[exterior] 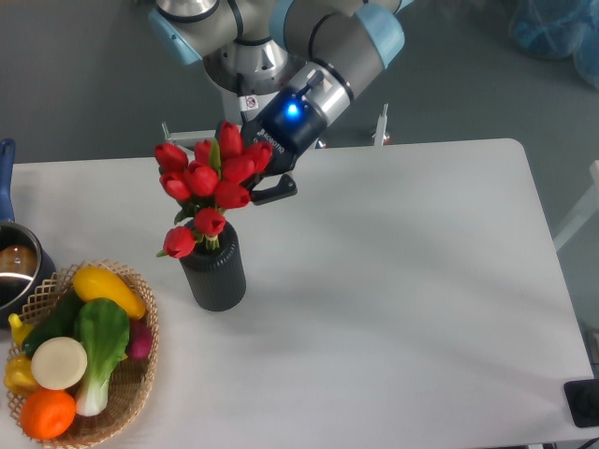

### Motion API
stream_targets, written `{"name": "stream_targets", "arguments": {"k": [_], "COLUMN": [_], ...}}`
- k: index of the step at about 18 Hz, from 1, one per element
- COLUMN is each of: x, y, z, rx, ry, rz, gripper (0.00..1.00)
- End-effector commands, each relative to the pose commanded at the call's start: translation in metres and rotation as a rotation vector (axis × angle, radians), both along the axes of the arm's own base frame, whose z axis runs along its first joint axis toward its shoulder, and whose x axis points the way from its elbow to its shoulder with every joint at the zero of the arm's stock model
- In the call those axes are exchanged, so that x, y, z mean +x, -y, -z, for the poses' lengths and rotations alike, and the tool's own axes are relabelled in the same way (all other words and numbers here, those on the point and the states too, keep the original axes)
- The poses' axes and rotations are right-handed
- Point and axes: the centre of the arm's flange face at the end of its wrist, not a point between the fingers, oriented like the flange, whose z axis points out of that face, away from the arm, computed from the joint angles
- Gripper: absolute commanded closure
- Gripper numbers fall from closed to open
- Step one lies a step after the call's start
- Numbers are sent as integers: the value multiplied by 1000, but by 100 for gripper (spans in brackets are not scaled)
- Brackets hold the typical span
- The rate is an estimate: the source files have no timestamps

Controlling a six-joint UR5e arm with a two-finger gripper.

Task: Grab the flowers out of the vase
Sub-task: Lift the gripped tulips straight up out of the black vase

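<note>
The flowers [208, 180], a bunch of red tulip buds with green leaves, stand raised above the vase [214, 273], a dark ribbed cylinder on the white table. Their lowest buds and stems still hang at the vase's mouth. My gripper [246, 166] reaches in from the upper right and is shut on the flowers from behind. One dark finger [275, 193] shows to the right of the buds. The other fingertip is hidden by the blossoms.
A wicker basket [148, 382] of colourful vegetables sits at the front left. A metal pot [13, 267] with a blue handle lies at the left edge. A black object [582, 403] sits at the table's front right corner.
</note>
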Motion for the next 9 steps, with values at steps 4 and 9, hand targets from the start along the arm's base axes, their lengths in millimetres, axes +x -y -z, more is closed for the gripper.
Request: {"name": "stream_targets", "arguments": {"k": [4,9], "x": [-18,-21], "y": [9,11], "z": [-28,-31], "rx": [40,37], "ry": [60,71], "rz": [-31,-42], "gripper": [100,100]}}
